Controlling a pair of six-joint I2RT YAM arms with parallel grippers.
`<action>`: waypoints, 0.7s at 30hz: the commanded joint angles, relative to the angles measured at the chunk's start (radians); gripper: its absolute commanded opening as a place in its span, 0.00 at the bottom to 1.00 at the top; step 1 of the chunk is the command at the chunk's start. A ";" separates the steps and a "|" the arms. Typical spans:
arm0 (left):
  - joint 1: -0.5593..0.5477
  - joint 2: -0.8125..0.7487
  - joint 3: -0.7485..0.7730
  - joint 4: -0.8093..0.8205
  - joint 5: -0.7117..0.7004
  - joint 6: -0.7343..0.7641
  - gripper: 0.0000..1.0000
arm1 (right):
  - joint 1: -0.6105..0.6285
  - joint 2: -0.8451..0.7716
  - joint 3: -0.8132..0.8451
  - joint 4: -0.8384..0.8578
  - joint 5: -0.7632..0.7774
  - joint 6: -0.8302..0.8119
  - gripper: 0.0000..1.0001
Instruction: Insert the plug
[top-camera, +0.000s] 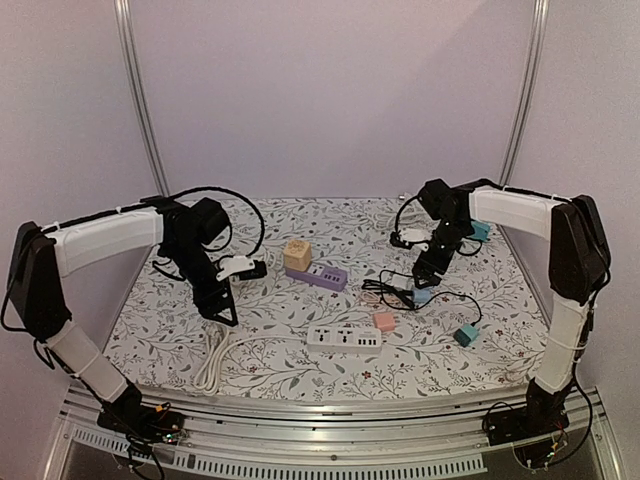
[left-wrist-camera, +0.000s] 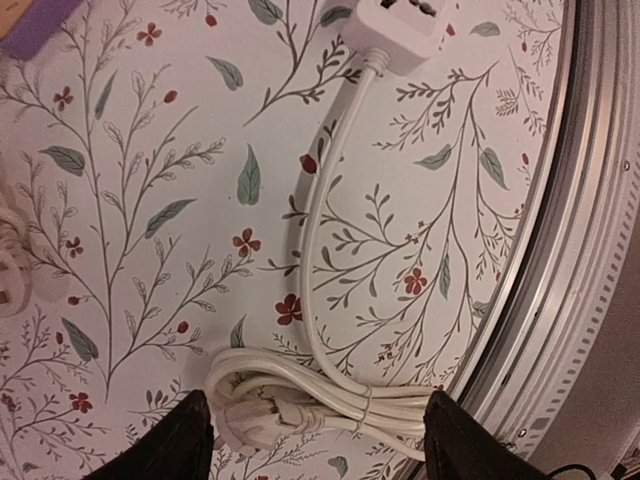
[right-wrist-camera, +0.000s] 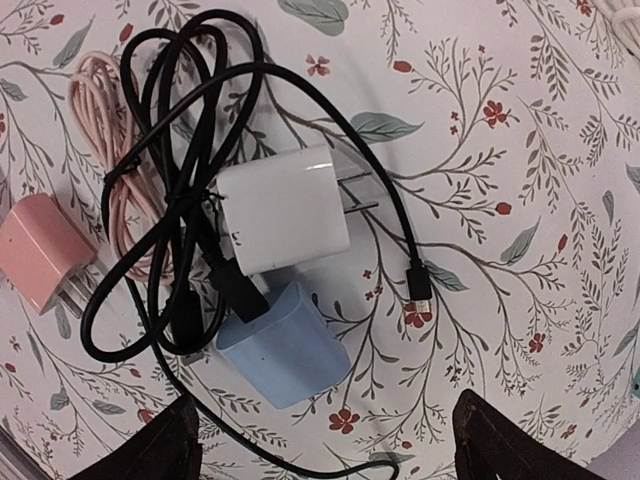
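Pre-grasp stage, likely: right tool hangs spread wide and empty above the blue charger, which it next needs to pinch and carry to the white power strip.

I record the floral tabletop carrying a white power strip, a purple power strip, a wooden block, a pink charger and a teal charger.

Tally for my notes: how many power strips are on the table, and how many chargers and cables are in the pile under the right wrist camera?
Power strips: 2 (white strip, purple strip)
Chargers: 3 (white charger, blue charger, pink charger)
Cables: 2 (black cable, pink cable)
Total: 7
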 joint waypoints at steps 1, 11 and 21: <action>0.009 0.026 0.033 -0.018 -0.005 -0.010 0.72 | -0.007 0.066 0.008 -0.041 -0.030 -0.193 0.85; 0.009 0.051 0.080 -0.035 -0.009 -0.016 0.72 | -0.006 0.203 0.058 -0.062 -0.015 -0.231 0.80; 0.008 0.041 0.082 -0.039 -0.021 -0.023 0.72 | -0.006 0.210 0.056 -0.063 -0.050 -0.204 0.28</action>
